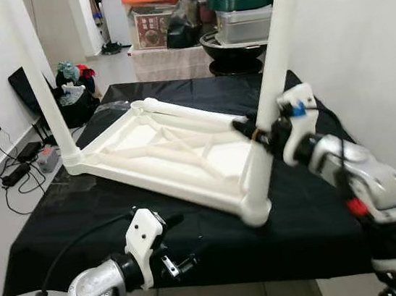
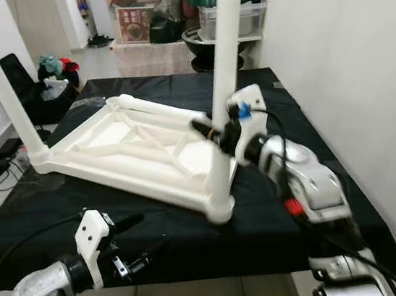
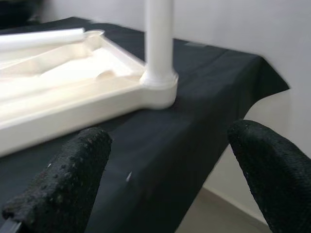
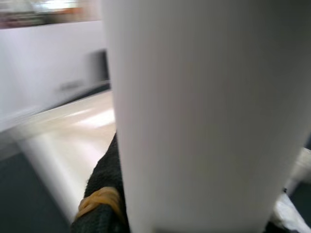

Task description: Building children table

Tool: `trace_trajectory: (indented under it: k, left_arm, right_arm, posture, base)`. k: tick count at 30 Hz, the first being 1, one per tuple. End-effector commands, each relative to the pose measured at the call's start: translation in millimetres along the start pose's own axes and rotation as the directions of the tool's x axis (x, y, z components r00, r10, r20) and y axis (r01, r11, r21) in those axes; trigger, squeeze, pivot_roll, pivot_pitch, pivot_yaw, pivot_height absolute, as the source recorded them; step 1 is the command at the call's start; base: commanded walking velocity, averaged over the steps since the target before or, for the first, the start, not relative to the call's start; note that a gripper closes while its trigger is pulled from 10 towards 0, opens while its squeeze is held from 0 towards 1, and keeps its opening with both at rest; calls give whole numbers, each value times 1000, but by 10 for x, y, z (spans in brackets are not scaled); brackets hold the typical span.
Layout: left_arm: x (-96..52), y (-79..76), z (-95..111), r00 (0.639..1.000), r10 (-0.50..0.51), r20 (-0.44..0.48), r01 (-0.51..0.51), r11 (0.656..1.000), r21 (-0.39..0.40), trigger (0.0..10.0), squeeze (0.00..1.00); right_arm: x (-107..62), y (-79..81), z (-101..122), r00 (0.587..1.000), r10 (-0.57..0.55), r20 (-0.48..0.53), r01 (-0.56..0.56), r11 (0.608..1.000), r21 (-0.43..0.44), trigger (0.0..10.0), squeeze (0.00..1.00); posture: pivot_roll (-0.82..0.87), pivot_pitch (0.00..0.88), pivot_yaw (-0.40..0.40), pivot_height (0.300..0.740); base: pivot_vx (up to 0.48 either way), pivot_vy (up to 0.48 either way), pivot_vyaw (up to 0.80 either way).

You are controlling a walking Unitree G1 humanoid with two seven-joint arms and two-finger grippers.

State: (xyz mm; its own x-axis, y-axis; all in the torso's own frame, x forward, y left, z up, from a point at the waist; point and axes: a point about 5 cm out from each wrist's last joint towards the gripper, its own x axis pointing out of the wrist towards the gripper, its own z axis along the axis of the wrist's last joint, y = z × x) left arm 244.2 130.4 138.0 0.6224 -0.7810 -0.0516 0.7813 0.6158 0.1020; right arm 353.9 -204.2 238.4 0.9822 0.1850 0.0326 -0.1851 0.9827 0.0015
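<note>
Currently Listed: Upturned Children's Table, Part Assembled

Left to right: left gripper (image 1: pixel 173 245), fingers (image 3: pixel 63 184) spread apart and holding nothing, hovered at the near edge of the black tablecloth (image 1: pixel 104 211). White tabletop (image 1: pixel 162 149) lay upside down on the cloth. Left leg (image 1: pixel 40 88) stood upright in its corner socket; a loose leg (image 1: pixel 182 111) lay along the far rim. Right gripper (image 1: pixel 257 134) was clamped on the right leg (image 1: pixel 270 87), upright at the near right corner.

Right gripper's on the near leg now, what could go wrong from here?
The tabletop lies upside down near the front edge of the black cloth; if the right gripper pushes the near leg sideways, the frame may slide off. The left gripper hangs open off the frame, so nothing braces it.
</note>
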Motion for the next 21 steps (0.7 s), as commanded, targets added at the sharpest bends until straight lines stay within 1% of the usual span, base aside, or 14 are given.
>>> trace_trajectory:
  k: [1,3,4,5,8,9,10,12,14,15,17,18,19,21]
  left_arm:
    - [-13,-3,-31,1000,1,-13,-1,1000,-3,10000,0]
    - [-15,14,-29,1000,4,-14,-4,1000,1,10000,0]
    - [-15,14,-29,1000,4,-14,-4,1000,1,10000,0]
    - [-13,26,-26,1000,7,-14,-7,1000,3,10000,0]
    - [-7,35,-21,1000,9,-12,-9,1000,4,10000,0]
    - [-6,34,-21,1000,7,-12,-7,1000,4,10000,0]
    - [-5,31,-23,1000,5,-12,-5,1000,3,10000,0]
    - [-4,29,-27,1000,2,-13,-2,1000,3,10000,0]
    - [-1,30,-29,1000,1,-14,-1,1000,3,10000,0]
    - [5,33,-28,1000,1,-14,-1,1000,4,10000,0]
    - [8,33,-26,1000,2,-13,-2,1000,4,10000,0]
    - [9,33,-24,1000,2,-13,-2,1000,5,10000,0]
    - [10,33,-24,1000,3,-13,-3,1000,4,10000,0]
    - [10,31,-25,1000,3,-13,-3,1000,3,10000,0]
  right_arm:
    - [-71,-365,-157,955,-291,-55,293,956,34,0,0]
    - [-209,-668,-195,826,-562,-47,563,821,97,0,0]
    - [-209,-668,-195,826,-562,-47,563,821,97,0,0]
    - [-266,-715,-273,794,-602,-79,607,782,140,0,0]
    - [-260,-602,-431,838,-523,-154,544,821,173,392,0]
    - [-204,-466,-463,881,-441,-172,471,853,225,10000,0]
    - [-141,-302,-408,930,-343,-135,367,894,256,10000,0]
    - [-66,-90,-268,973,-227,-41,229,928,293,10000,0]
    - [-55,-41,-200,981,-194,3,185,939,291,10000,0]
    - [-41,9,-119,987,-154,48,132,943,304,10000,1000]
    - [-30,60,-66,993,-101,67,75,947,312,10000,1000]
    - [-23,114,-11,995,-46,88,17,952,306,10000,824]
    - [-25,167,48,993,10,115,-43,956,291,10000,0]
    - [-33,206,95,989,58,134,-94,957,275,10000,0]
  posture:
    - [99,0,-48,740]
    - [96,0,-48,740]
    - [96,0,-48,740]
    - [97,0,-47,740]
    - [94,0,-44,740]
    - [91,0,-42,740]
    - [87,0,-39,740]
    - [88,0,-40,740]
    - [88,0,-40,740]
    - [90,0,-42,740]
    - [93,0,-45,740]
    - [93,0,-45,740]
    - [93,0,-45,740]
    - [93,0,-48,740]
  base:
    - [0,0,0]
    - [0,0,0]
    - [0,0,0]
    - [0,0,0]
    - [0,0,0]
    - [0,0,0]
    - [0,0,0]
    - [0,0,0]
    - [0,0,0]
    - [0,0,0]
    - [0,0,0]
    - [0,0,0]
    - [0,0,0]
    - [0,0,0]
